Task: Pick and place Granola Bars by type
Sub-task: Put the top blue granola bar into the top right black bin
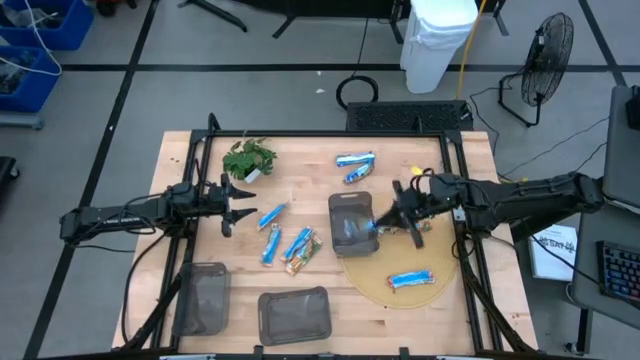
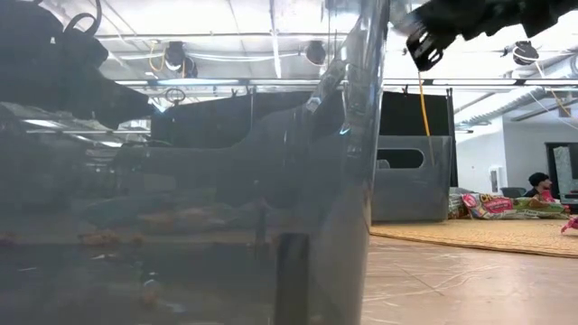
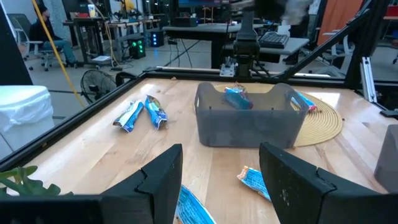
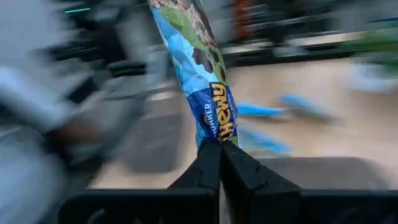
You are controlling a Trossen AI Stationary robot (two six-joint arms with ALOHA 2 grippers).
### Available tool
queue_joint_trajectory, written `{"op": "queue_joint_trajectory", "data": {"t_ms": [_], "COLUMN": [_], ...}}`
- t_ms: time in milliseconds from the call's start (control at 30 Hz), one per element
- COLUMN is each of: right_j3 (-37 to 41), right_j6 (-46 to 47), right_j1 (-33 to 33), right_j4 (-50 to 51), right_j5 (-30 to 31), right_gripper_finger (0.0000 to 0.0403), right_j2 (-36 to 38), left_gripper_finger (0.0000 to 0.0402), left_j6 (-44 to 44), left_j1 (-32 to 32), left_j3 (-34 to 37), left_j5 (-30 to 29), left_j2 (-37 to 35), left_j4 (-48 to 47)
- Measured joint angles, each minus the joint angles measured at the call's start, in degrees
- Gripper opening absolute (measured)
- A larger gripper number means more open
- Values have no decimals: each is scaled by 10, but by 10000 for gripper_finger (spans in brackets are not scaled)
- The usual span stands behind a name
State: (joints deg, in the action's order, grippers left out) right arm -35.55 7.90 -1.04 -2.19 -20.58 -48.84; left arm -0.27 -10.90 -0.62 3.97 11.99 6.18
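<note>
the right gripper [image 4: 219, 149] pinches the end of a blue granola bar [image 4: 198, 74], holding it over the dark mesh tray [image 1: 350, 225] at mid-table. the left gripper [image 3: 221, 180] hovers spread wide above loose blue bars [image 1: 270, 216] on the wooden table [image 1: 310, 180].

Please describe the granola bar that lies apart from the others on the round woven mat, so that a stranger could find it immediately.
Find the round woven mat at the table's right front, on the right arm's side. One blue and white granola bar lies flat on it, beside the dark tray. Unlike the other bars on the mat, it rests by itself, nearer the front.
</note>
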Motion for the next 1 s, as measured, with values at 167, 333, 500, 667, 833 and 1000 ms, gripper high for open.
{"op": "queue_joint_trajectory", "data": {"t_ms": [167, 333, 500, 667, 833, 1000], "right_j3": [0, 0, 0, 0, 0, 0], "right_j6": [-27, -56, -57, -56, -54, -56], "right_j1": [-29, -50, -51, -51, -50, -50], "right_j4": [-27, -34, -32, -26, -9, 7], "right_j5": [-206, -215, -153, -21, 178, 220], "right_gripper_finger": [0, 0, 0, 0, 0, 0], "right_j2": [0, -2, -7, -7, -8, -9], "left_gripper_finger": [216, 216, 216, 216, 216, 216], "left_j6": [0, 0, 0, 0, 0, 0], "left_j1": [0, 0, 0, 0, 0, 0], "left_j3": [0, 0, 0, 0, 0, 0], "left_j5": [0, 0, 0, 0, 0, 0], "left_j2": [0, 0, 0, 0, 0, 0], "left_j4": [0, 0, 0, 0, 0, 0]}}
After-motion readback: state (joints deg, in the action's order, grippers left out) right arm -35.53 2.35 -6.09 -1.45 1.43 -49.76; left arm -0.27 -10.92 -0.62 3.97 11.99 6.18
